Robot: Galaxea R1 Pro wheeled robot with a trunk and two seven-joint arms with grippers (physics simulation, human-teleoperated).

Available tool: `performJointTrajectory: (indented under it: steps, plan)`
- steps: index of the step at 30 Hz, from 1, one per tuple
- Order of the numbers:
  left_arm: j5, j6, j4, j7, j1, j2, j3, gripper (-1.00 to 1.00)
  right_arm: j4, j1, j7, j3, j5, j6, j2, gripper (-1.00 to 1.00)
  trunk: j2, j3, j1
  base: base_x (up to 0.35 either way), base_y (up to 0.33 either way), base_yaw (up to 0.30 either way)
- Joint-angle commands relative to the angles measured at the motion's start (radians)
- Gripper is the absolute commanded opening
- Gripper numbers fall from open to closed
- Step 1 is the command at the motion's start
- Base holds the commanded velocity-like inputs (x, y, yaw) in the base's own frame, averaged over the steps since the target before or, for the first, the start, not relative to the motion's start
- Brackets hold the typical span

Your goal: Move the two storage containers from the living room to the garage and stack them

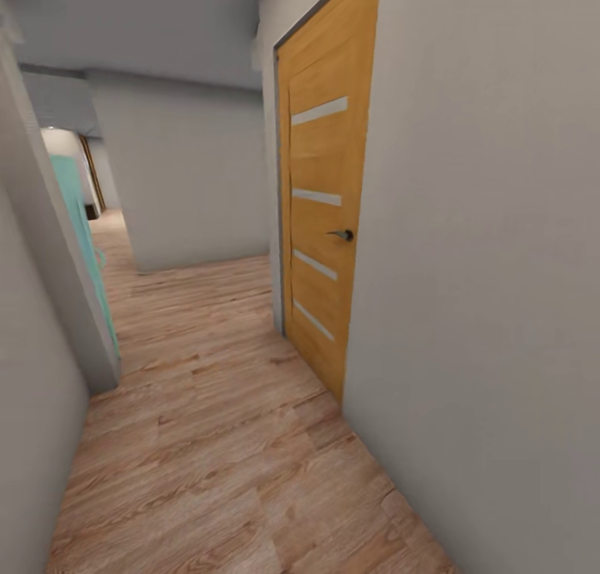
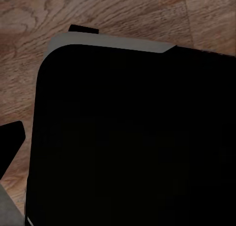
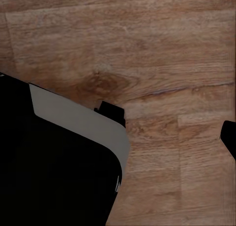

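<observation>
Wood-plank corridor floor (image 1: 208, 441); closed orange door (image 1: 321, 216) right; teal door (image 1: 79, 224) left.

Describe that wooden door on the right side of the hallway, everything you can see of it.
The door is an orange-tan wood slab with visible grain, set in a thin dark grey frame in the white wall at the right of the hallway. Four narrow, pale horizontal strips, which look like frosted inserts, run down it. A small dark lever handle sits at mid height near its closer edge. It stands upright and looks shut, flush with the wall. Its bottom edge meets the light wood plank floor.
</observation>
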Motion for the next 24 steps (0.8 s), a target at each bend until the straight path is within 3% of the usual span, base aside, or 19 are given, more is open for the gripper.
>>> performJointTrajectory:
  steps: [1,24]
  plan:
    - [0.008,-0.001,0.000,-0.005,0.000,0.000,0.004,1.00,0.003,-0.001,0.003,0.008,-0.010,-0.006,0.000,1.00,0.000,-0.001,0.001,0.289,0.000,0.300]
    - [0.008,-0.001,0.000,-0.005,0.000,-0.001,0.004,1.00,0.003,-0.001,0.003,0.008,-0.010,-0.006,0.000,1.00,0.000,-0.001,0.001,0.284,0.000,0.300]
